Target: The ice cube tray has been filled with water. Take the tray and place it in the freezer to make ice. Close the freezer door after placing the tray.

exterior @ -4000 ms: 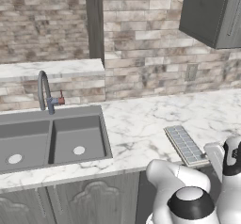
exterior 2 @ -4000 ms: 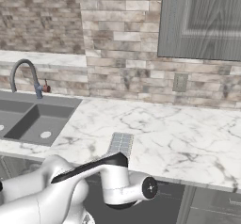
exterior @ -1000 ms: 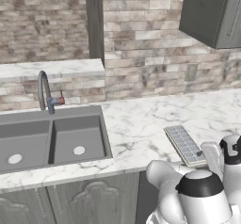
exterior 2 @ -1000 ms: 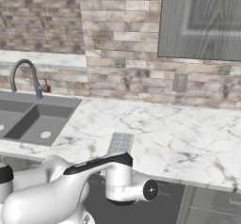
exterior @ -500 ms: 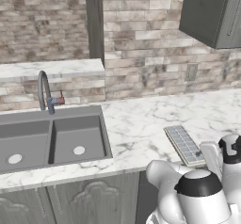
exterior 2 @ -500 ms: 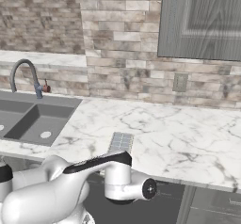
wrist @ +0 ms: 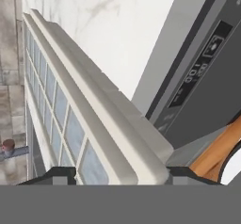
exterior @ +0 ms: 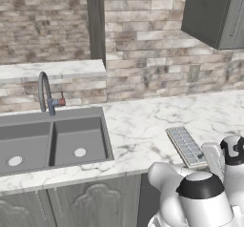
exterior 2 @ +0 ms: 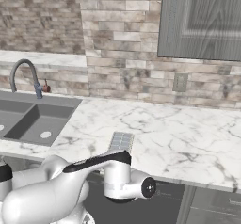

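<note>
While the ice cube tray (exterior: 186, 146) is lying on the tabletop (exterior: 143, 126) right of the sink (exterior: 52, 140), the jaws are straddling its near end, grip uncertain; carrying, freezing, door-closing remain.

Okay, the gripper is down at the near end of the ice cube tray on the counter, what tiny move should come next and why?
Probably finish closing, then lift slightly. In the hand view the ice cube tray's near rim sits between the two finger tips of the gripper, with each tip just outside it. The tray lies flat on the counter, its water calls for a level lift.
</note>
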### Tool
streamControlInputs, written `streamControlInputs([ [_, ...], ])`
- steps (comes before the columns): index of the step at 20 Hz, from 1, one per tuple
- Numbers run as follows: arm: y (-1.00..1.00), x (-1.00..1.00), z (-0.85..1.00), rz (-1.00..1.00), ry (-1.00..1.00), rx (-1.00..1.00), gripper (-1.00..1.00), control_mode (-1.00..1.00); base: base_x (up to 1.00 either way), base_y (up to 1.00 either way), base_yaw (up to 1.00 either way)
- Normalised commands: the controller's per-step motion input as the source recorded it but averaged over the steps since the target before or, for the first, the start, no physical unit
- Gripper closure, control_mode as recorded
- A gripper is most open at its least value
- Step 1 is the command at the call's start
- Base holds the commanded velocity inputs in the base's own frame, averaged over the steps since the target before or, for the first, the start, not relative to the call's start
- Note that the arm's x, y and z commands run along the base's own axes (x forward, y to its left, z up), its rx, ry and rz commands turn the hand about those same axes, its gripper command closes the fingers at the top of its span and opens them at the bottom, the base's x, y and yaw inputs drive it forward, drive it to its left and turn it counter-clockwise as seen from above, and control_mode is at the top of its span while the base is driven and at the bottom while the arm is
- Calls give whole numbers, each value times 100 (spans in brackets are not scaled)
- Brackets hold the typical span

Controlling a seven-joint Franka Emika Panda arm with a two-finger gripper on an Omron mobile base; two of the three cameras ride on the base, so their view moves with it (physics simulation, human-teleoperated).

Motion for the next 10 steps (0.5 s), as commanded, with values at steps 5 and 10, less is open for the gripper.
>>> streamControlInputs([
  [5, 0, 0, 3, 0, -1, 0, 100, -100, 0, 0, 0],
  [10, -2, -16, 63, 2, -20, 0, 100, -100, 0, 0, 0],
])
